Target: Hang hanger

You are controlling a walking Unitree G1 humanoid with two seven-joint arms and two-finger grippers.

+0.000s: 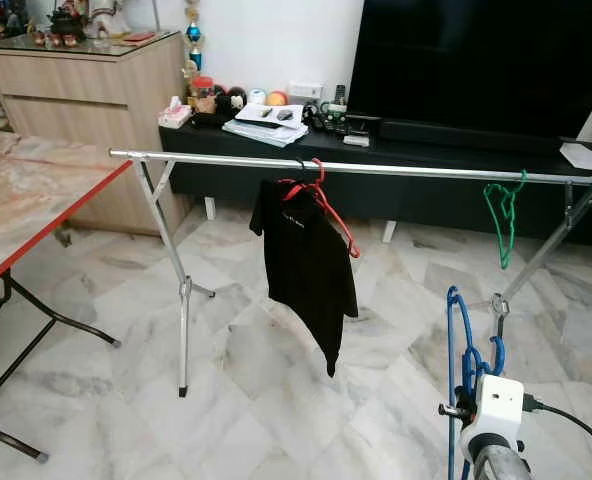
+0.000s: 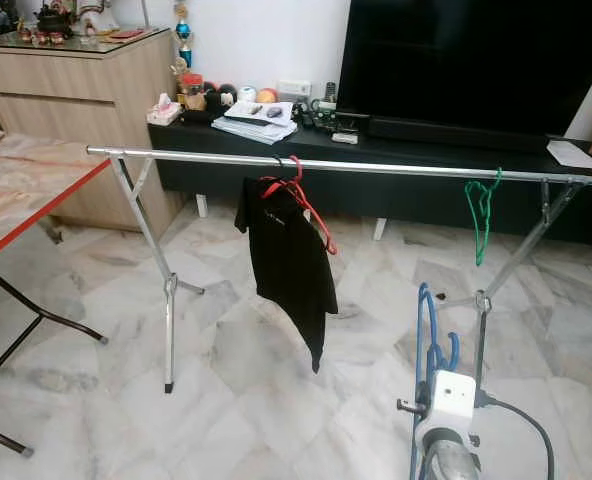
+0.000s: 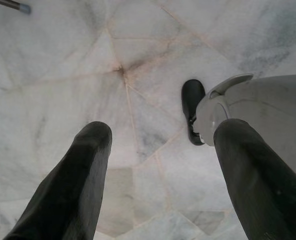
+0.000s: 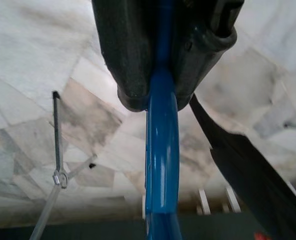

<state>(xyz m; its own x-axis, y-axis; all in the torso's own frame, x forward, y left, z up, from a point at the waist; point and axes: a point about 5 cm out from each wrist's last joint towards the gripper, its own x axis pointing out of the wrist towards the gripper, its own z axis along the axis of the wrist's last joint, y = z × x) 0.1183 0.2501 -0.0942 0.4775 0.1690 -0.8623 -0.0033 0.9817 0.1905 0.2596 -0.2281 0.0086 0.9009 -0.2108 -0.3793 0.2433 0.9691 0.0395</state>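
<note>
Nearest to you: the right gripper [image 4: 160,95] is clamped tight on the blue hanger [image 1: 463,350], low at the right of the head views. The right wrist view shows the grip itself: both black fingers [image 4: 123,55] pinch the blue bar with no gap. From the head you get only the white wrist housing [image 1: 496,405] with the hanger standing up beside it, so the head views can't confirm the pinch. My read: it's held on its side, one shoulder end up and the hook out to the right.

The left gripper [image 3: 158,170] hangs idle over the marble floor [image 1: 246,380], fingers spread wide with nothing between them. Its wrist view also catches the robot's own foot [image 3: 192,110] below.

Next out is the drying rack's rail [image 1: 376,170], running across in front of you, well above the blue hanger. On it: a black shirt [image 1: 301,260] on a dark hanger mid-rail with a bare red hanger beside it, and a bare green hanger [image 1: 503,215] toward the right end. The open stretch between them looks like the natural target.

Left: folding table [image 1: 36,215]. Far back: low TV bench [image 1: 396,160] and the TV [image 1: 476,60].
</note>
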